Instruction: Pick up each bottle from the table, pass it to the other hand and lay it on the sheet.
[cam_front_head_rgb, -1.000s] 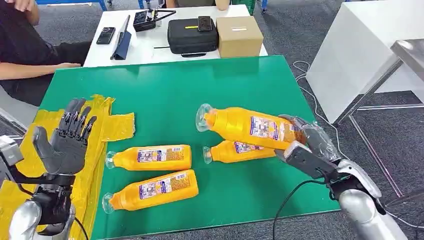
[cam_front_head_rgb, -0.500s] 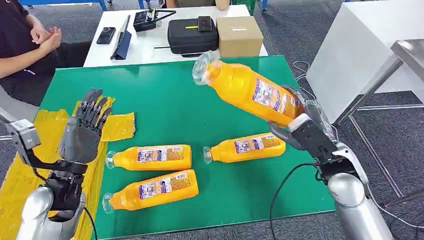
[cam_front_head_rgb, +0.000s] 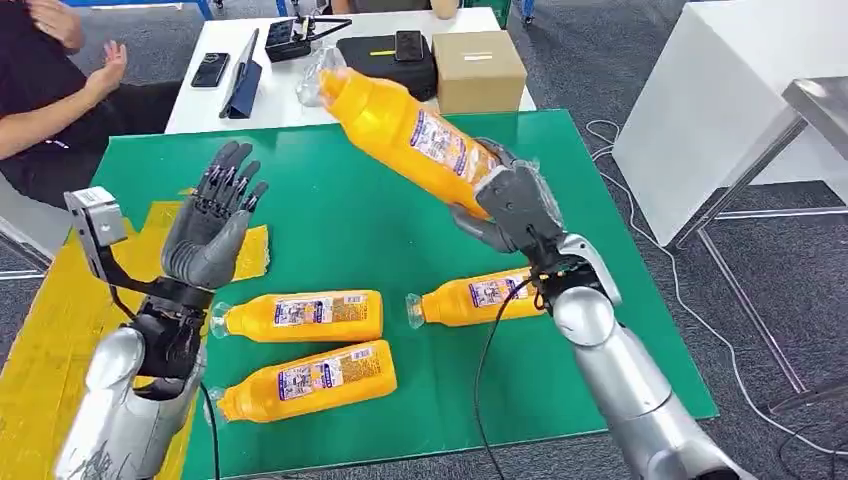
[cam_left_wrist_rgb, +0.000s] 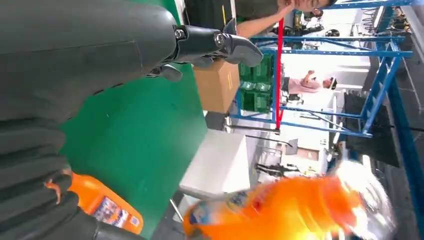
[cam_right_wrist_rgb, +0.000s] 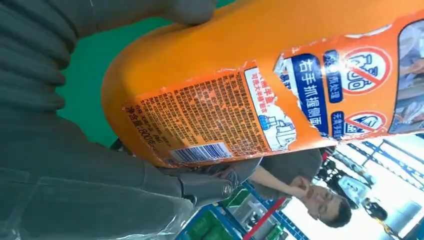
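Nearest the robot on the green table (cam_front_head_rgb: 330, 190), 1 orange bottle (cam_front_head_rgb: 305, 381) lies on its side close to the front edge, its clear cap end pointing towards the robot's left. Just beyond it a 2nd bottle (cam_front_head_rgb: 300, 316) lies almost parallel, and a 3rd bottle (cam_front_head_rgb: 480, 296) lies further right, partly behind the right forearm. All 3 rest on bare green surface, none on the yellow sheet (cam_front_head_rgb: 55, 320), which covers the table's left part.

The left hand (cam_front_head_rgb: 205, 235) is raised above the inner edge of the sheet — fingers (cam_front_head_rgb: 228, 180) apart and extended, holding nothing. In the left wrist view its dark fingertips (cam_left_wrist_rgb: 235, 45) stand free over the green surface, with the held bottle a blurred orange shape well apart from them.

The right hand (cam_front_head_rgb: 505, 200) is lifted above the middle of the table and grips the held bottle (cam_front_head_rgb: 405, 125) at its base end. The fingers wrap around the lower body near the label; the rest of the bottle juts out tilted, cap end highest and pointing up and towards the left hand. The right wrist view shows the label and barcode close up, a thumb (cam_right_wrist_rgb: 190, 10) pressed on 1 side and a finger (cam_right_wrist_rgb: 200, 187) under the other.

Behind the green table stands a white table (cam_front_head_rgb: 300, 80) carrying a black case (cam_front_head_rgb: 385, 70), a cardboard box (cam_front_head_rgb: 480, 70) and a phone (cam_front_head_rgb: 211, 70). A person (cam_front_head_rgb: 50, 100) sits at the far left.
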